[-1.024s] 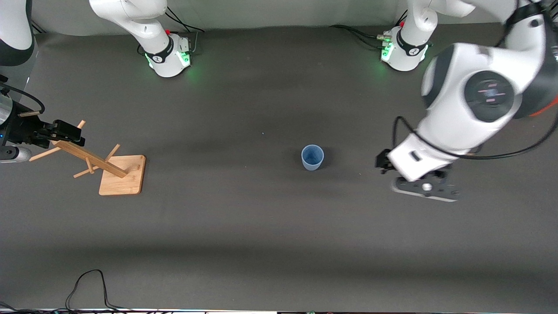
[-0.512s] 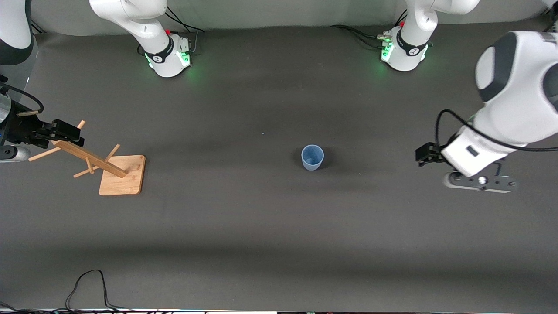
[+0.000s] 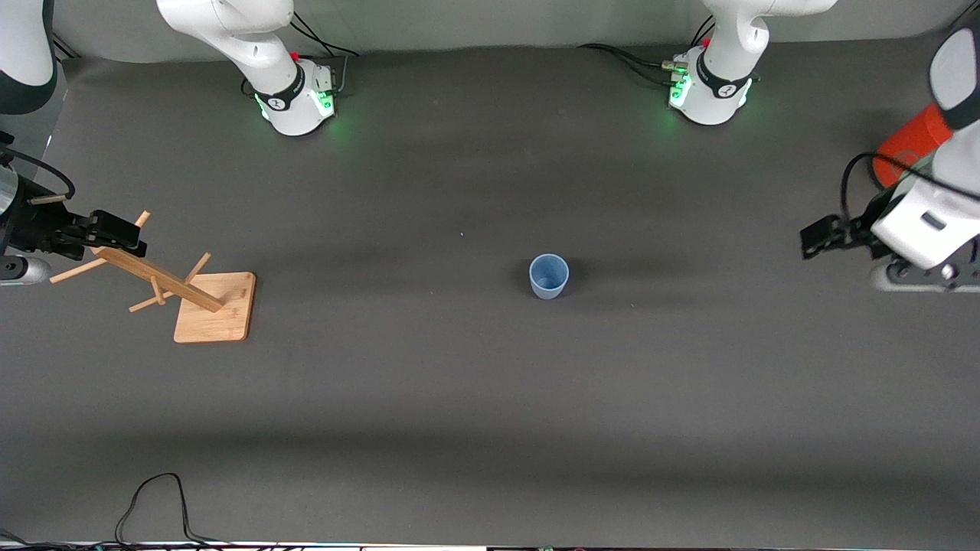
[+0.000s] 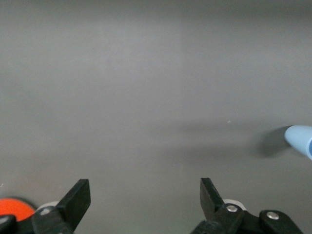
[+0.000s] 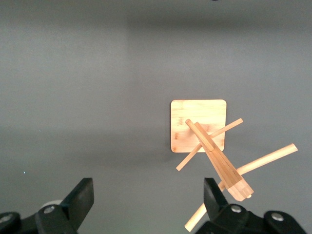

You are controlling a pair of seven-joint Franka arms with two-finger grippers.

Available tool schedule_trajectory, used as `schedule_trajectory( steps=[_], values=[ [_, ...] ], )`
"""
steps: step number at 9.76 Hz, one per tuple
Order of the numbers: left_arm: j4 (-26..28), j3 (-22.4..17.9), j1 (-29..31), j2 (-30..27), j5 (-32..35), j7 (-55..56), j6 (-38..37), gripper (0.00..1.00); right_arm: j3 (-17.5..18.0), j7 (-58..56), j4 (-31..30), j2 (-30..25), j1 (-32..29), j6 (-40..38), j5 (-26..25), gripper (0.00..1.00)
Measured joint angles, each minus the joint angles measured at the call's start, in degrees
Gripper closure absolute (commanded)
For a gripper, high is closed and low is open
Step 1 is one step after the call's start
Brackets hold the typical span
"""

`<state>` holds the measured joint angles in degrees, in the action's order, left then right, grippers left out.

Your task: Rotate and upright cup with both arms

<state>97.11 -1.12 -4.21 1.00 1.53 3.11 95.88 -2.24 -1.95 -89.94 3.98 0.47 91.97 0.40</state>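
Now we see the pale-blue cup (image 3: 549,276) standing upright, mouth up, alone on the dark table (image 3: 475,398) near its middle, touched by nothing; we judge the uprighting done and the step in hand to be the retreat of the arms; the next move seems to call only for parking both arms clear without brushing the cup. Our left gripper (image 4: 141,199) hangs over the left arm's end of the table, its fingers spread wide and empty, an orange can (image 3: 911,149) beside it; the left wrist view catches the cup at its edge. Our right gripper (image 5: 148,200), also wide open and empty, waits over the wooden peg rack (image 3: 184,287) at the right arm's end. Compared with a second ago, the left gripper has drawn well away from the cup, uncovering the orange can; the cup, the rack and the right gripper have not moved.
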Motion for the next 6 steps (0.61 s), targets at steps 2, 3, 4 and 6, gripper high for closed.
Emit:
schedule_trajectory(
  steps=[2,3,4,6],
  values=[
    [6.7,0.3,0.9,-6.0,0.3,0.4,1.2,0.0,0.0,0.3,0.0,0.0,0.0,0.0,0.0,0.0],
    [7.8,0.6,1.0,-7.6,0.4,1.0,0.9,0.0,0.0,0.5,0.0,0.0,0.0,0.0,0.0,0.0],
    [7.8,0.8,1.0,-8.2,0.6,1.5,0.4,0.0,0.0,0.6,0.0,0.0,0.0,0.0,0.0,0.0],
    [6.9,0.9,1.1,-8.4,0.7,1.5,-0.5,0.0,0.0,0.7,0.0,0.0,0.0,0.0,0.0,0.0]
  ],
)
